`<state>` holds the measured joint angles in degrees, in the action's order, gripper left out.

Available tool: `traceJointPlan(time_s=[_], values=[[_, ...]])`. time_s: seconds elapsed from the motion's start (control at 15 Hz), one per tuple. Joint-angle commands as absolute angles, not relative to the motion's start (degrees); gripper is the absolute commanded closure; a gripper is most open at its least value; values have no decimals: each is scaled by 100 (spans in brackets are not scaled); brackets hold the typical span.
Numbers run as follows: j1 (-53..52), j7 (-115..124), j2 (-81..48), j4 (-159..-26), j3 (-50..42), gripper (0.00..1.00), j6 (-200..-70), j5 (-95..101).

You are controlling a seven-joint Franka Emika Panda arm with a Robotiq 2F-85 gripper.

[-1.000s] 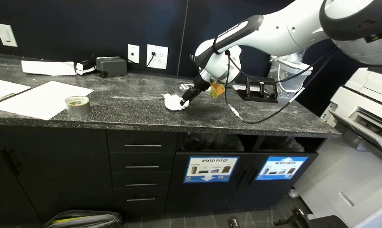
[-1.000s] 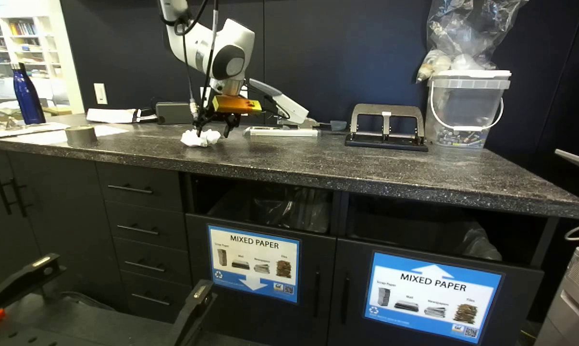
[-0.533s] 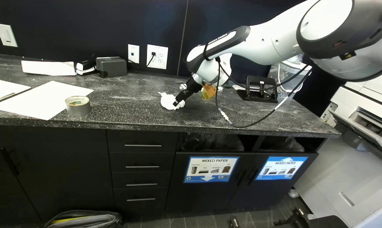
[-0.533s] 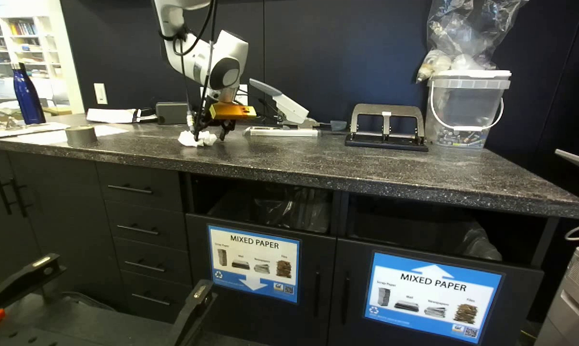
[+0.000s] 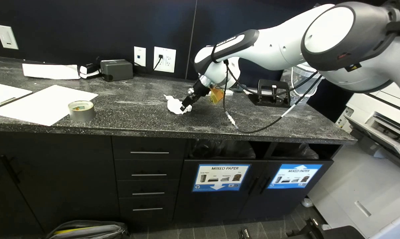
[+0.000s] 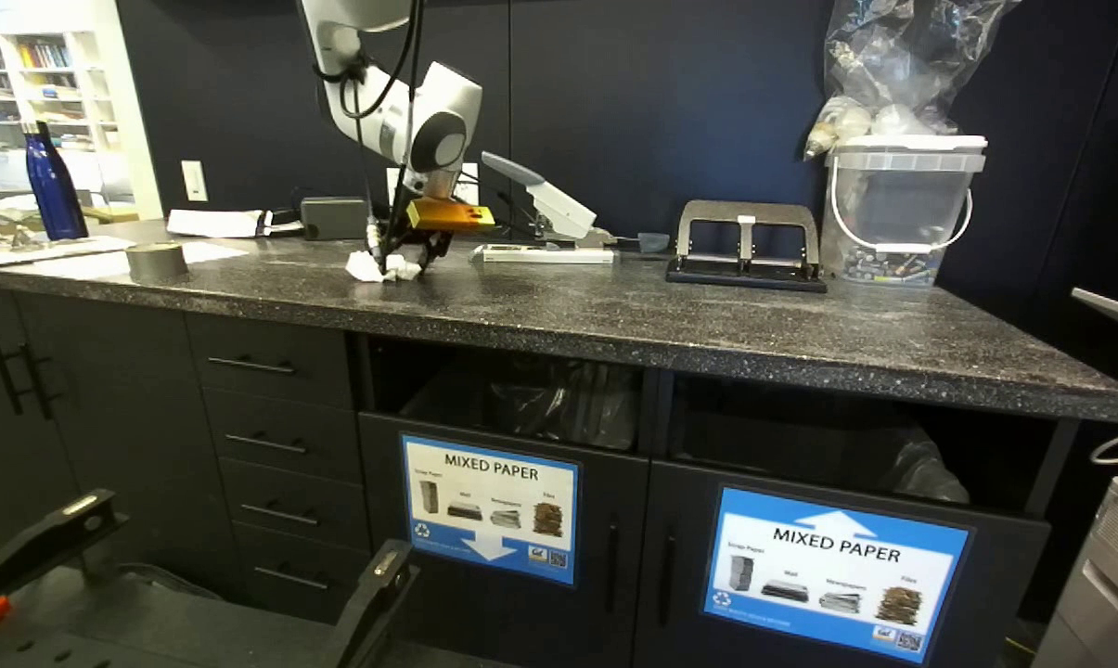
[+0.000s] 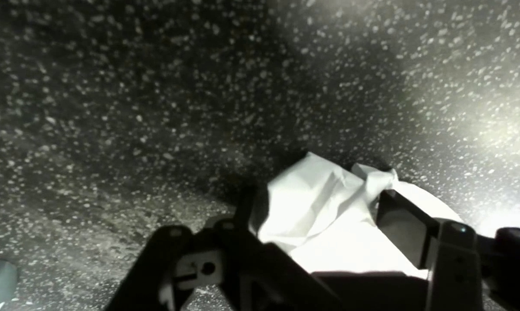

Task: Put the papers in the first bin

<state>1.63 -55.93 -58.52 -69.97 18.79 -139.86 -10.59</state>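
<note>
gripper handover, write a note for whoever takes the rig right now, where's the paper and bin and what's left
Gripper: fingers apart, one on each side of the crumpled paper wad; whether they grip it, I can't tell.
Where: wad on the counter. First bin: probably the slot below whose sign has the down arrow; a similar slot is beside it, so confirm.
Done: fingers are at the wad, which is not yet binned. Any paper already in the bin can't be made out.
Left: make sure of the grip, lift, carry to the bin, release.
</note>
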Motion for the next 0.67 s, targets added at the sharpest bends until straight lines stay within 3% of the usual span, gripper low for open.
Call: traceJointPlan(time_s=[0.0, 0.27, 0.4, 0.6], values=[[97, -5639, -6148, -6534, 1897, 58, -13685, -989], [78, -5584, -6132, -6440, 1832, 86, -13535, -979], [10, -5399, -6085, -6454, 1667, 92, -13479, -893], [-116, -4968, -5932, -6542, 1338, 93, -13362, -673]])
